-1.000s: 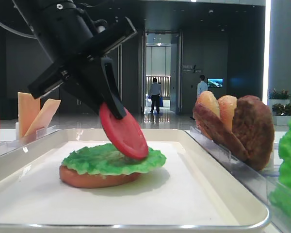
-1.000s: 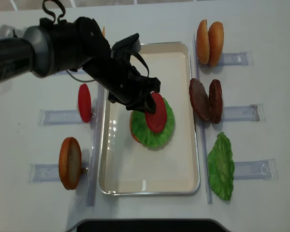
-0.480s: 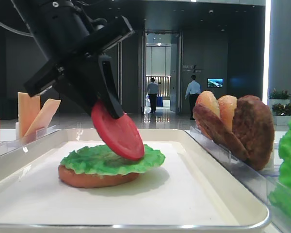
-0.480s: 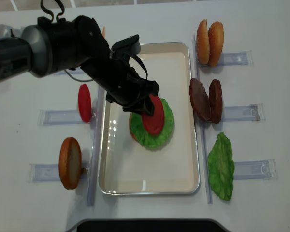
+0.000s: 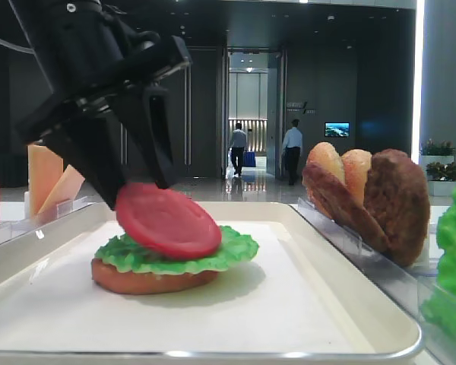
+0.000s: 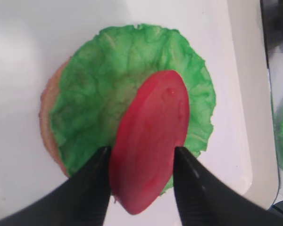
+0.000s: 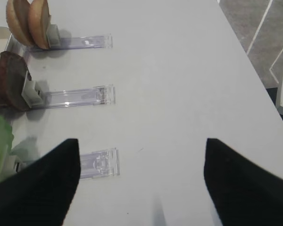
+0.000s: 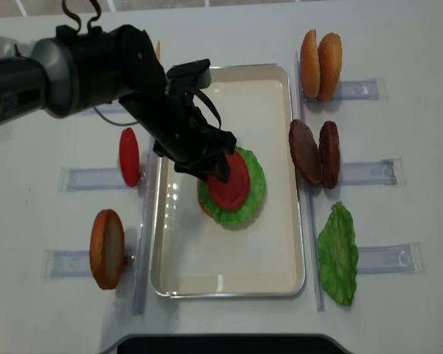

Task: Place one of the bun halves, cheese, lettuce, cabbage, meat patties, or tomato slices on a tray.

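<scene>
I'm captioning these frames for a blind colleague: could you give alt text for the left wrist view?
A red tomato slice lies tilted on a green lettuce leaf that covers a bun half on the white tray. The left pincer has a black finger on either side of the slice's near edge.

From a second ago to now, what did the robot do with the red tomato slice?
The left hand tipped the tomato slice from steeply tilted to a gentler tilt on the lettuce, sliding it toward the tray's left side, and its fingers spread apart. The bun half, lettuce and tray stayed put.
</scene>
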Robot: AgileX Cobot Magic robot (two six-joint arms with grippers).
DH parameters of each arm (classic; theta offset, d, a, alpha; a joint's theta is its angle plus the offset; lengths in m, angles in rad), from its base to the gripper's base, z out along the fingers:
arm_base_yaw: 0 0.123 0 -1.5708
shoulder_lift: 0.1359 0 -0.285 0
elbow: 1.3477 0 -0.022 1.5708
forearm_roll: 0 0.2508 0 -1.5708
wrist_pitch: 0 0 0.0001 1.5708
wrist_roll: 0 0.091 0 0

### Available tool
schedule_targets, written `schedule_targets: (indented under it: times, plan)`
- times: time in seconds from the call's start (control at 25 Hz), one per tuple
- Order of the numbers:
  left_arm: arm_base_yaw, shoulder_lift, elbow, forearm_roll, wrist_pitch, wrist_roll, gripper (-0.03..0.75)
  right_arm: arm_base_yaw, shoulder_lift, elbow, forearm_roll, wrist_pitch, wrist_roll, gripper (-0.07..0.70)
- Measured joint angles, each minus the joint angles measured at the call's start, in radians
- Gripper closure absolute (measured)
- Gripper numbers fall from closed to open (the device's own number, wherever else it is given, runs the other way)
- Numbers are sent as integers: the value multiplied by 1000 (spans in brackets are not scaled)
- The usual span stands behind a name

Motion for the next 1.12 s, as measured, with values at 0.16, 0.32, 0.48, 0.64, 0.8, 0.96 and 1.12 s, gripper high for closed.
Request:
schedule_targets:
  times: [0.16, 0.32, 0.48, 0.64, 0.8, 0.96, 1.12]
  plan:
    - [10, -42, -6, 108, 17, -84, 281, 0, 0, 0, 0, 0, 0, 113]
    - [51, -106, -32, 170, 75, -129, 248, 0, 0, 0, 0, 0, 0, 113]
    - [69, -155, -64, 188, 102, -136, 232, 0, 0, 0, 0, 0, 0, 113]
    - [69, -168, -120, 193, 140, -153, 164, 0, 0, 0, 0, 0, 0, 113]
    - [69, -168, -183, 248, 196, -205, 141, 0, 0, 0, 0, 0, 0, 113]
    - [69, -168, -223, 323, 249, -269, 139, 0, 0, 0, 0, 0, 0, 113]
    - [84, -168, -229, 487, 304, -377, 139, 0, 0, 0, 0, 0, 0, 113]
